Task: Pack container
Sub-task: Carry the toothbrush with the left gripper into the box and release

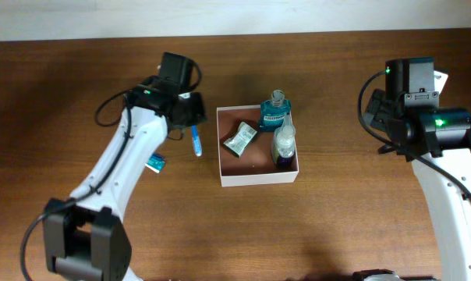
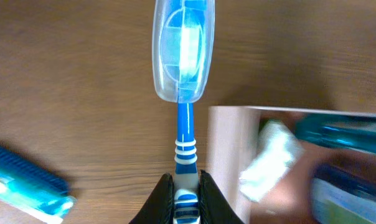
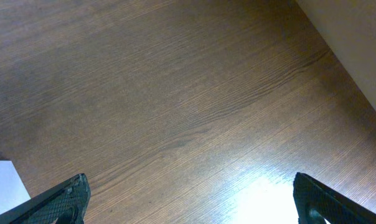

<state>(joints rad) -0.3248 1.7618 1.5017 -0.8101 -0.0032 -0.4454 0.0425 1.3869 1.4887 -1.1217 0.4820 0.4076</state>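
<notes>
Left end effector (image 2: 187, 186) clamped on toothbrush (image 2: 180, 56) handle, at 9 o'clock of container (image 1: 258, 179); right end effector (image 3: 189, 200) spread wide (empty) above surface (image 3: 175, 93).

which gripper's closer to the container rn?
Left. The left gripper, shut on the toothbrush, sits just beside the container's left wall. The right gripper is open over the table, well off to the container's right.

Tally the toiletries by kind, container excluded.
bottles: 2 (teal bottle, clear bottle)
green-white packet: 1
capped toothbrush: 1
small blue pack: 1
total: 5
</notes>
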